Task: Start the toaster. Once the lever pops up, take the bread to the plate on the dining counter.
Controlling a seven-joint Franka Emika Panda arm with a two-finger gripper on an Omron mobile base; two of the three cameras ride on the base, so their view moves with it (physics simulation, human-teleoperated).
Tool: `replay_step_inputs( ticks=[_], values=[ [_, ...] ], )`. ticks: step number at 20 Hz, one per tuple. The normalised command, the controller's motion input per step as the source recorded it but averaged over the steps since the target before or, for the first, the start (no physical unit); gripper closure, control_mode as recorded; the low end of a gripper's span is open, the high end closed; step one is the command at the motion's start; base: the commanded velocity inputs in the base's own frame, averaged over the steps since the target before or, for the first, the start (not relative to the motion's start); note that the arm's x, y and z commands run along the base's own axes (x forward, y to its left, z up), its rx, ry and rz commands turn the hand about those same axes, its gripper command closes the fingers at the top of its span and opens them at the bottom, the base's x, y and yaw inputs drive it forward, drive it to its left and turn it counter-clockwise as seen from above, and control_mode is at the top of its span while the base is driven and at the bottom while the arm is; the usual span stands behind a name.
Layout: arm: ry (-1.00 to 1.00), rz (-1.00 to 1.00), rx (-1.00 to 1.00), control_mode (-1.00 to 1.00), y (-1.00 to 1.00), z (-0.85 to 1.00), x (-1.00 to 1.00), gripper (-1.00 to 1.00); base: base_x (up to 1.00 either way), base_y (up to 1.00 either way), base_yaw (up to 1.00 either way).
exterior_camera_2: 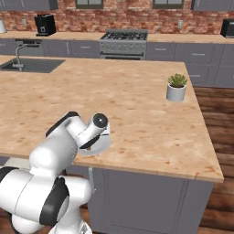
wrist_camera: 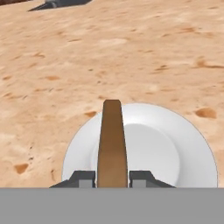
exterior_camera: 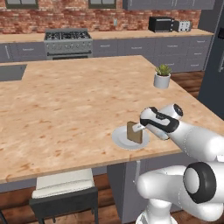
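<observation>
A thin brown slice of bread (exterior_camera: 134, 131) stands on edge just over the small white plate (exterior_camera: 122, 139), near the front edge of the wood-grain dining counter (exterior_camera: 65, 105). My gripper (exterior_camera: 137, 128) is shut on the bread from the right. In the hand view the bread (wrist_camera: 112, 144) rises edge-on between my fingertips, with my gripper (wrist_camera: 112, 178) over the plate (wrist_camera: 175, 148). My arm covers most of the plate (exterior_camera_2: 101, 145) in the right base view. The silver toaster (exterior_camera: 184, 26) sits far off on the back counter.
A potted plant (exterior_camera: 162, 76) stands near the counter's right edge. A black toaster oven (exterior_camera: 160, 24) sits beside the toaster, a stove (exterior_camera: 68, 41) against the brick wall. A sink (exterior_camera_2: 32, 65) is set in the counter's far left. A cushioned stool (exterior_camera: 65, 192) stands below the front edge.
</observation>
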Motion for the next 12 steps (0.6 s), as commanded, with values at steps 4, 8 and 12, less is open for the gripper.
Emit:
replay_step_inputs(
  ticks=[4, 8, 12],
  values=[
    [0.00, 0.00, 0.00, -1.00, 0.00, -0.16, 0.00, 1.00, 0.00, 0.00, 0.00],
    [0.00, 0.00, 0.00, -1.00, 0.00, -0.09, 0.02, 1.00, 0.00, 0.00, 0.00],
    [0.00, 0.00, 0.00, -1.00, 0.00, -0.06, 0.13, 1.00, 0.00, 0.00, 0.00]
  ],
)
